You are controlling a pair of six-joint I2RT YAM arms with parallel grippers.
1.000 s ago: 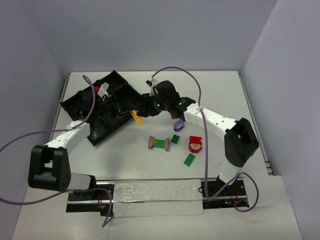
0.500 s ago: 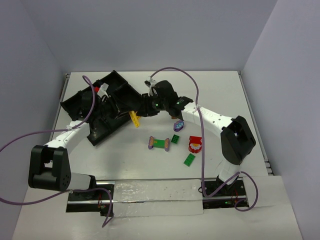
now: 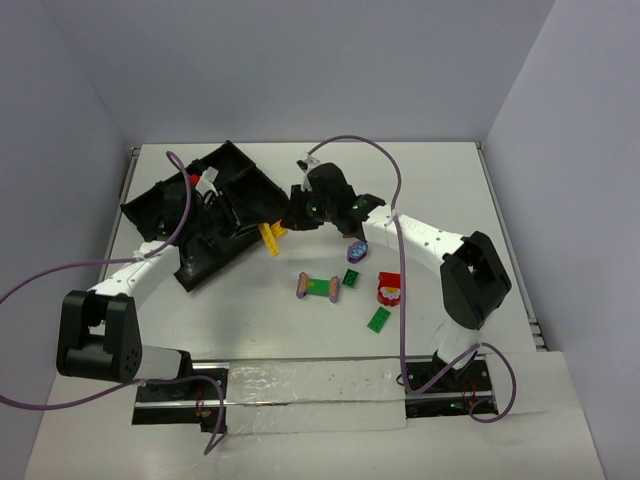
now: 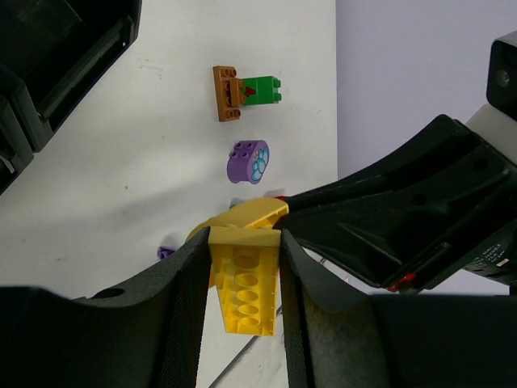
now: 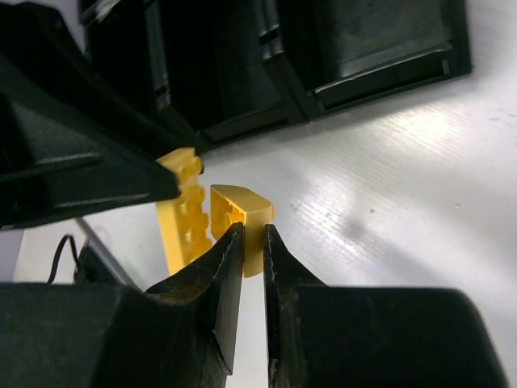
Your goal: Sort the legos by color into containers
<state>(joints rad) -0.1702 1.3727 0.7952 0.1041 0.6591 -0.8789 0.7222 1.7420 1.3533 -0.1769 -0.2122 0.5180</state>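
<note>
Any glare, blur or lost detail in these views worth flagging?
Top external: even light, sharp, though the black tray swallows detail. Left wrist: the yellow brick is crisp, the near fingers soft. Right wrist: glare streaks the table; the rounded yellow brick is sharp.

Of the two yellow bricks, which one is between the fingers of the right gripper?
The short rounded yellow brick, not the long studded yellow plate beside it, which the left gripper holds.

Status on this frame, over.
Left gripper shut on yellow brick. Right gripper pinching rounded yellow piece touching it. Both beside black tray; nothing blocking.
</note>
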